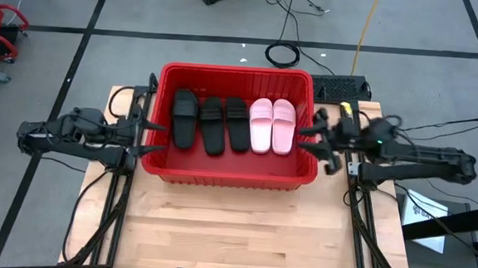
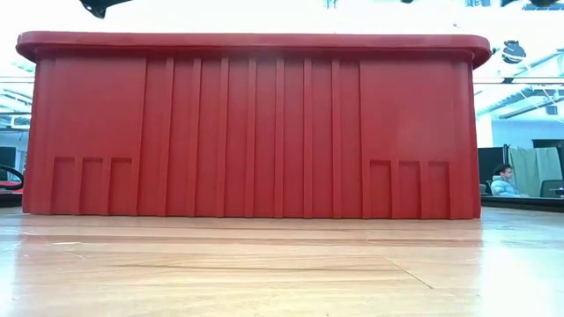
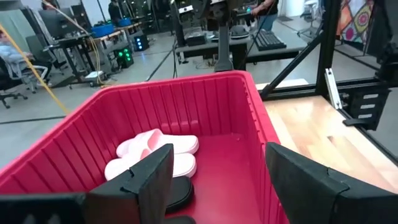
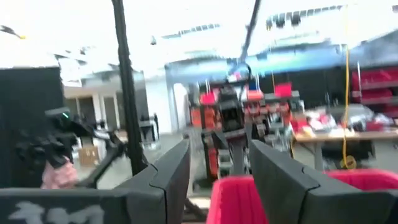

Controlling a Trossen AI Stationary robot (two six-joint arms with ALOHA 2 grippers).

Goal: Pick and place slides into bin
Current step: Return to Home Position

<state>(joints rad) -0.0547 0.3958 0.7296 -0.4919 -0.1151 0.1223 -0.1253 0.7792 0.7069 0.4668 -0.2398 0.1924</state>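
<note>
Well, I see the slides point(image 1: 231, 123) in the bin point(image 1: 228, 176), lengthwise toward the table's point(image 1: 241, 234) far edge; left gripper point(image 1: 153, 138) and right gripper point(image 1: 308, 139) flank it, part open, empty.

Tall walls shut the bin point(image 1: 228, 176) off from every side, so the open top is the only way in.

Seen from above, the slides point(image 1: 237, 123) lie in a row across the middle of the bin floor. Bare strips of red floor show along the near wall and beside both end walls. The left gripper point(image 1: 157, 137) and right gripper point(image 1: 305, 140), fingers part open, sit at the rim of the left and right walls, crowding both ends. In the low view the near wall spans almost the whole width, leaving no level passage. The table point(image 1: 233, 233) in front of the bin is bare wood, hemmed in by dark rails point(image 1: 112, 201) along both side edges.
</note>
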